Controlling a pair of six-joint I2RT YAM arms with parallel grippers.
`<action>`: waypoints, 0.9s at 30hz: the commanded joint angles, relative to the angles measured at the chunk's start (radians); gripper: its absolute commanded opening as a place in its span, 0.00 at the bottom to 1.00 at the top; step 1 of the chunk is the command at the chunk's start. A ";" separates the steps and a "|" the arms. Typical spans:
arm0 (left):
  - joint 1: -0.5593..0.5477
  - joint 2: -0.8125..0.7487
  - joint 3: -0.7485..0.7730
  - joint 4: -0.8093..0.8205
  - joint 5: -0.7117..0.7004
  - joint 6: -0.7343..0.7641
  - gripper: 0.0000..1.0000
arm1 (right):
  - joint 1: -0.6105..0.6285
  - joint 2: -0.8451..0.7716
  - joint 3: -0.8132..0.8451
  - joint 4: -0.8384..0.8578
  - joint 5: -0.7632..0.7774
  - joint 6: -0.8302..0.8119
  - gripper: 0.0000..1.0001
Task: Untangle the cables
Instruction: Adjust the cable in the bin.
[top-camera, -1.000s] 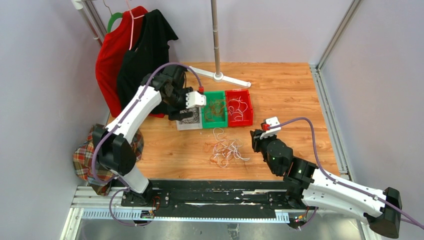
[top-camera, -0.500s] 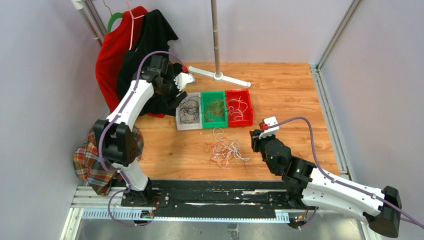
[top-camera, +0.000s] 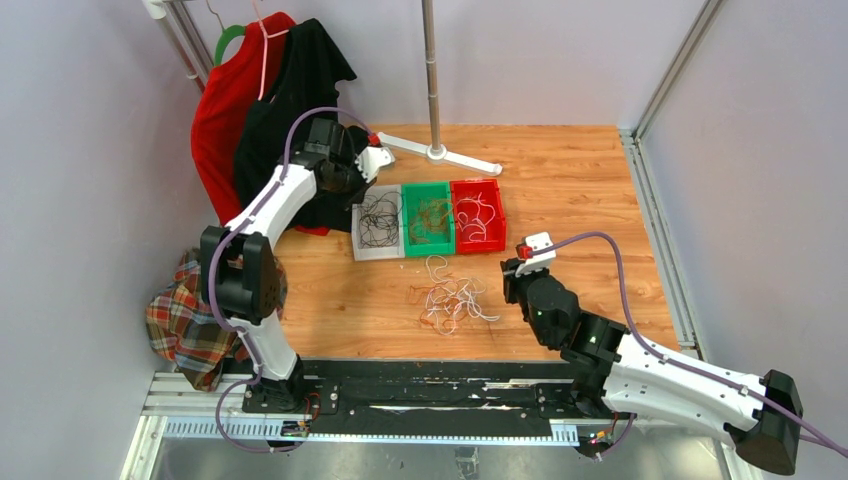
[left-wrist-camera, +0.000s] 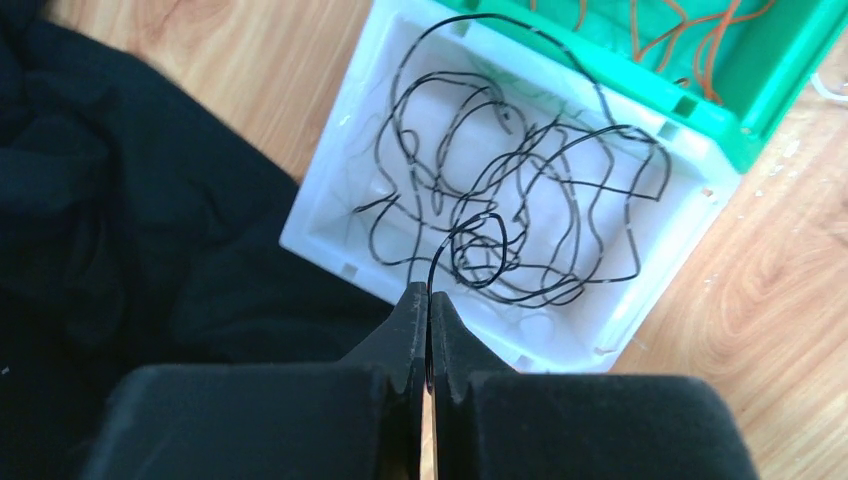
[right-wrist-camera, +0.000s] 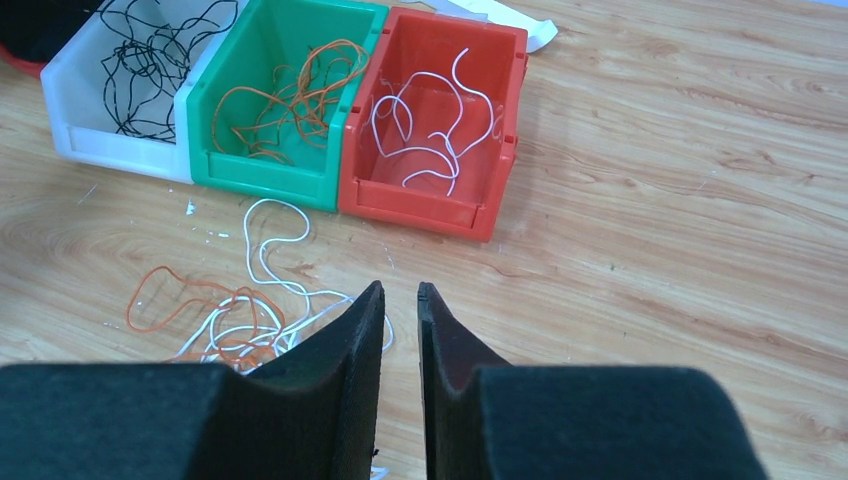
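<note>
Wooden tabletop (top-camera: 580, 190), with white and orange cables (top-camera: 452, 298) tangled just in front of three bins (right-wrist-camera: 265, 165) and black strands (left-wrist-camera: 560, 200) lying in the white bin (left-wrist-camera: 322, 200). Left gripper (left-wrist-camera: 428, 292) pinched tight on one black cable (left-wrist-camera: 440, 252) over that bin; right gripper (right-wrist-camera: 401, 288) barely parted, holding nothing, near the tangle. Probably featherweight, limp yet springy, apt to snag neighbours: best taken at a free end or outer loop and drawn out slowly.

No legible txt, labels, brand marks, nos. or signs in any view
</note>
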 joint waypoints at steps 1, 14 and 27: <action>-0.025 0.010 -0.027 0.026 0.107 -0.046 0.01 | -0.019 -0.006 0.008 0.022 0.006 -0.013 0.19; -0.086 0.103 -0.105 0.249 -0.100 -0.198 0.01 | -0.028 -0.058 -0.024 -0.007 0.017 -0.003 0.17; -0.116 0.139 -0.132 0.290 -0.203 -0.176 0.14 | -0.038 -0.038 -0.017 -0.008 0.007 0.008 0.15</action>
